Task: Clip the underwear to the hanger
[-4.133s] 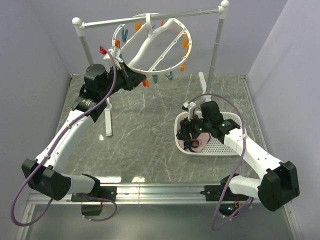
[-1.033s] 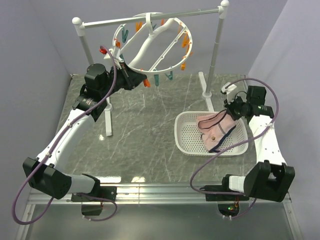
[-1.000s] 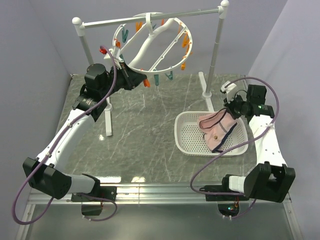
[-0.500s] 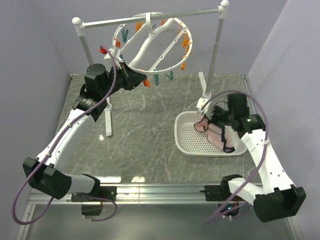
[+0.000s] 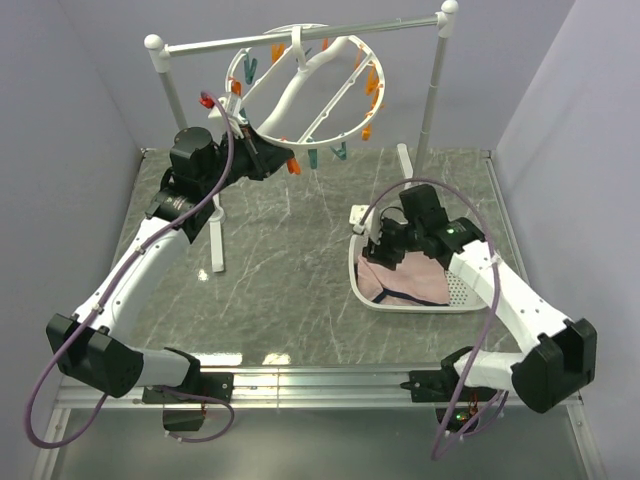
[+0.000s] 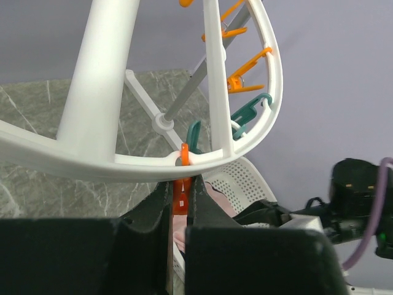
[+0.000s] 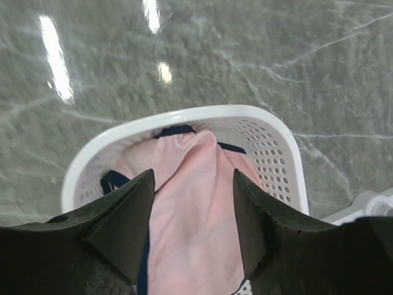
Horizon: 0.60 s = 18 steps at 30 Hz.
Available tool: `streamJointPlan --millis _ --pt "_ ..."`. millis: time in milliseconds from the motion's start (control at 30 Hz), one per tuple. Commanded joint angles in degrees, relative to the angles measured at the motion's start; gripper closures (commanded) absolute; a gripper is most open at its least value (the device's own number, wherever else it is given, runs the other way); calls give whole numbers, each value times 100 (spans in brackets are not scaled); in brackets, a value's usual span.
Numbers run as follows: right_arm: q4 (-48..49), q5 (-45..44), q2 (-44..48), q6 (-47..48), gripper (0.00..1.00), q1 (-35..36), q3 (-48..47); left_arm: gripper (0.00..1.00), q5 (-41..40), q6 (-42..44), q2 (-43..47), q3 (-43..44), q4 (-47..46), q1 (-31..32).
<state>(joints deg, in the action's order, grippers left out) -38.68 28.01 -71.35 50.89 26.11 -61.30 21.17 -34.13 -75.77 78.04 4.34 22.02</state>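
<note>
Right wrist shows the underwear lying in the basket, its pink fabric filling the gap between the half-spread fingers of the right end effector; we cannot tell whether they truly pinch it. The left end effector is closed on an orange clip under the hanger. We would take a navy edge (not loose middle cloth), lift clear of the basket, and feed that edge into the squeezed clip.
</note>
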Motion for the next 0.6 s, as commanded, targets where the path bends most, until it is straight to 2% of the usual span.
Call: streamJointPlan --millis 0,100,200,333,467,567 --pt "-314 310 464 -992 39 -192 -374 100 116 -76 -70 71 -126 -22" --pt "-700 642 500 -1073 42 -762 -173 100 124 -94 -78 45 -161 -22" --pt "-948 942 175 -1029 52 -1256 38 100 159 -129 -105 27 -170 -22" --pt "-1089 1223 -649 -1195 60 -1310 -92 100 151 -129 -123 53 -127 -22" --pt "-845 1347 -1047 -1590 60 -1284 -172 100 98 -85 -96 80 -74 -22" --pt "-433 1120 -1223 -1819 59 -1196 47 100 89 -103 -96 53 -91 -22"
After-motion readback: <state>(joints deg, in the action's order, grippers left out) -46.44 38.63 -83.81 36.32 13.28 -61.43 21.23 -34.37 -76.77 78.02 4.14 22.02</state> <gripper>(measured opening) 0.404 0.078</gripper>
